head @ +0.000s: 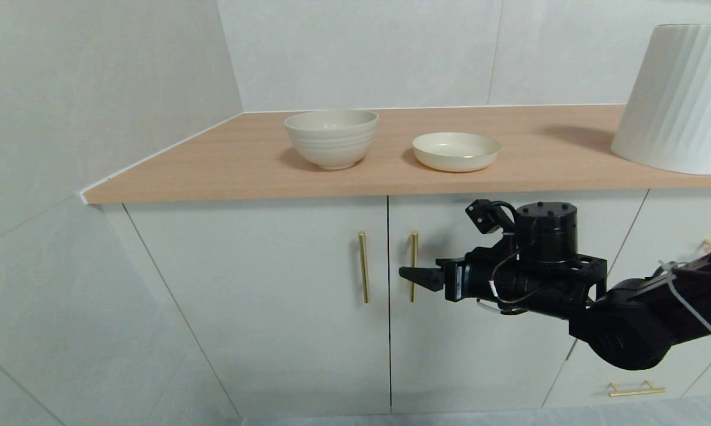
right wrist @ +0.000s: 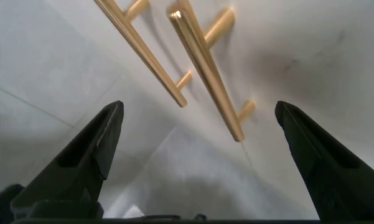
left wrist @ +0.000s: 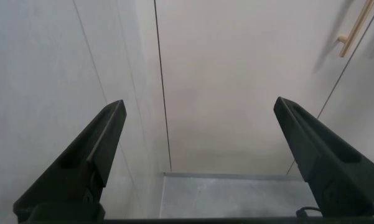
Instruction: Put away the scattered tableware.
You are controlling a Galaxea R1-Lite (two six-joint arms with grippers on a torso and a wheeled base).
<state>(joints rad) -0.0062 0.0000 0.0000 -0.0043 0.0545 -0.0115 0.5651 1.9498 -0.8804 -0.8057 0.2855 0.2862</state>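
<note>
A cream bowl (head: 332, 139) and a shallow cream plate (head: 456, 151) stand side by side on the wooden countertop (head: 213, 171). Below it are two white cabinet doors with upright gold handles. My right gripper (head: 414, 276) hovers in front of the right door's handle (head: 414, 248), just short of it. In the right wrist view that gripper (right wrist: 199, 106) is open, and the right door's handle (right wrist: 205, 68) lies between the wide-apart fingers. My left gripper (left wrist: 200, 102) is open with nothing in it, low before a white cabinet front.
A tall white ribbed shade (head: 678, 97) stands on the counter's right end. The left door's handle (head: 363, 266) is close beside the right one. A tiled wall closes off the left side. A drawer pull (head: 636, 389) sits low right.
</note>
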